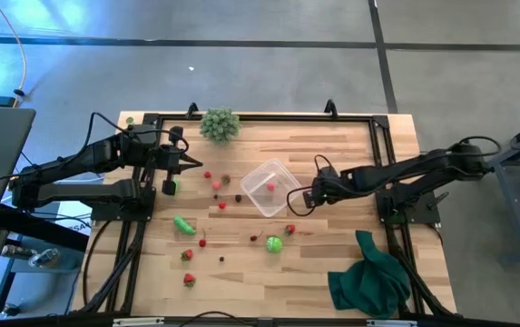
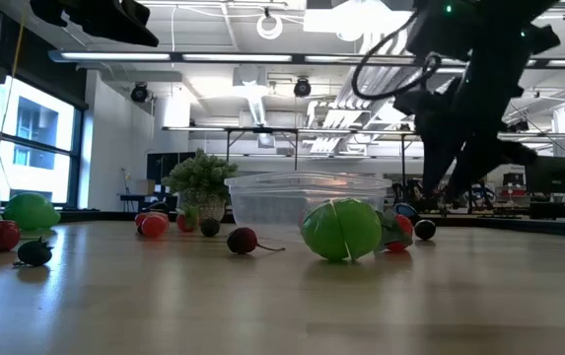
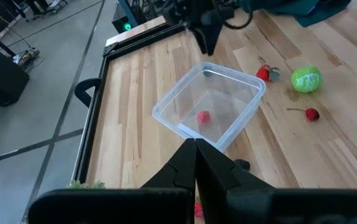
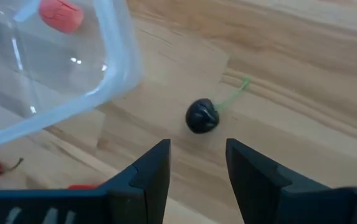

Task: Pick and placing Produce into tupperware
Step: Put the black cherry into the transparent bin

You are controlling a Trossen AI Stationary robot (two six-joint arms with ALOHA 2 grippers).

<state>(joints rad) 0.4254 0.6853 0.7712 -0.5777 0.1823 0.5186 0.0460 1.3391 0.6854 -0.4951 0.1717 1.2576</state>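
Note:
The clear tupperware (image 1: 269, 186) stands mid-table with one red piece (image 3: 204, 116) inside. Loose produce lies around it on the wood: a green round piece (image 1: 274, 243), a green oblong one (image 1: 184, 224), red berries (image 1: 217, 184) and a strawberry (image 1: 289, 230). My right gripper (image 4: 197, 162) hangs open, pointing steeply down beside the tupperware's right corner (image 4: 113, 74). It is just above a dark cherry (image 4: 202, 116) with a green stem, which lies on the table ahead of the fingertips. My left gripper (image 3: 195, 149) waits shut above the table's left part, left of the tupperware.
A pale green bushy clump (image 1: 220, 123) sits at the far edge. A dark green cloth (image 1: 369, 277) lies bunched at the near right corner. Black frame rails (image 1: 260, 118) run along the far edge and down both sides. A strawberry lies between the tupperware and the cloth.

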